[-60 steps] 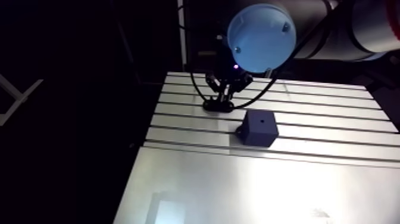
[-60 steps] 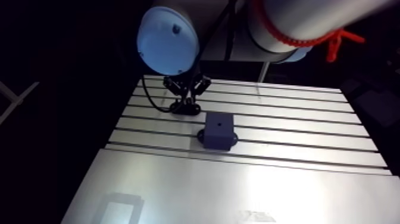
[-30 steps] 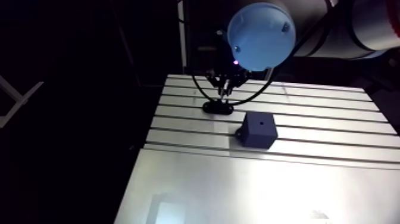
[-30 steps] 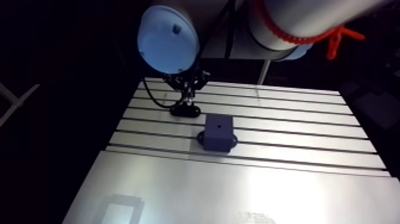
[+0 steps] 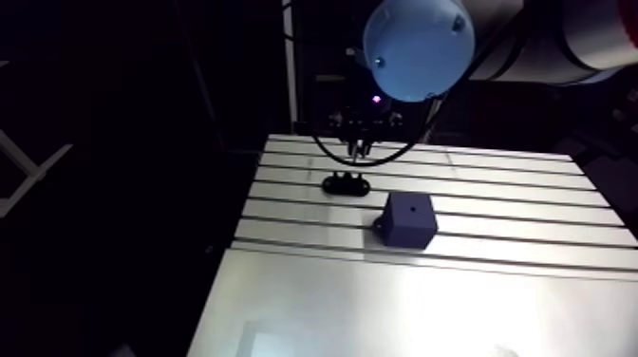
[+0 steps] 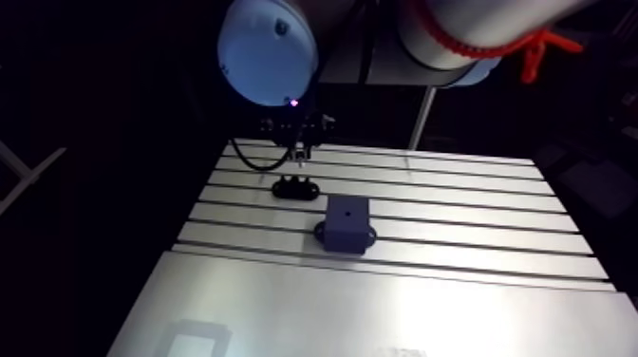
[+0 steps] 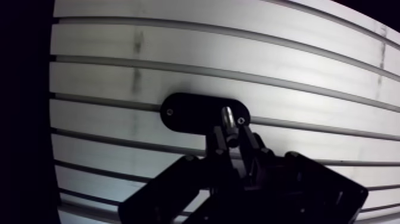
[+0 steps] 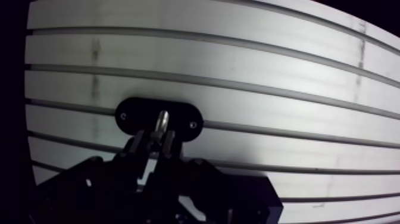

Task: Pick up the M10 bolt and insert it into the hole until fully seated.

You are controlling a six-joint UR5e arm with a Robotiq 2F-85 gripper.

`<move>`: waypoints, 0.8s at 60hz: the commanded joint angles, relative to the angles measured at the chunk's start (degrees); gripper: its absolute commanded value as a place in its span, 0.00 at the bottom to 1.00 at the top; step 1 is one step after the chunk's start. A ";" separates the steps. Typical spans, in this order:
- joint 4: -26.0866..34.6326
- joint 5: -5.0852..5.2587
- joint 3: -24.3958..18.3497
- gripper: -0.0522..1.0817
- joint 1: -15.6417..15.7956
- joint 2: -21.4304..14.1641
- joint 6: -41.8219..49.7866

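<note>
Slotted aluminium worktop (image 5: 494,313), brightly lit on the near side, with everything else around it dim. At the far left sits a black oval holder (image 5: 346,183), and a bit nearer and to the right of it is a dark cube block (image 5: 410,216) with the hole (image 5: 410,203) in its top face.

The gripper (image 7: 229,136) is pinched narrow around the M10 bolt (image 7: 228,117). In the wrist view the shiny bolt pokes out past the fingertips, hanging over the holder and apparently clear of it.

Here's what I'd worry about. It's a thin two-finger pinch on a round part, so the bolt could swivel or creep in the grasp on the way over to the block. If it gets there even slightly cocked, it'll probably catch on the rim of the hole and jam instead of dropping in, or get shoved up through the fingers. Letting go before it's all the way down would leave it sitting proud or tipped over.

Pose-wise, the wrist points pretty much straight down over the far left of the worktop, under the big blue joint cap (image 5: 418,47), and the gripper is well apart from the block.
</note>
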 commanded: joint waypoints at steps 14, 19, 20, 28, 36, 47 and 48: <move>17.54 -0.25 -6.92 1.00 -2.26 -4.43 -2.02; 21.43 -0.17 -8.99 1.00 -2.48 -4.44 -1.76; 23.29 -0.17 -9.90 1.00 -2.49 -4.44 -1.67; 29.29 -0.25 -13.28 1.00 -3.25 -4.44 -1.50; 32.99 -0.25 -15.43 1.00 -3.55 -4.44 -1.41; 36.87 -0.25 -17.25 1.00 -4.22 -4.96 -1.48; 37.41 -0.25 -17.34 1.00 -4.40 -5.11 -1.48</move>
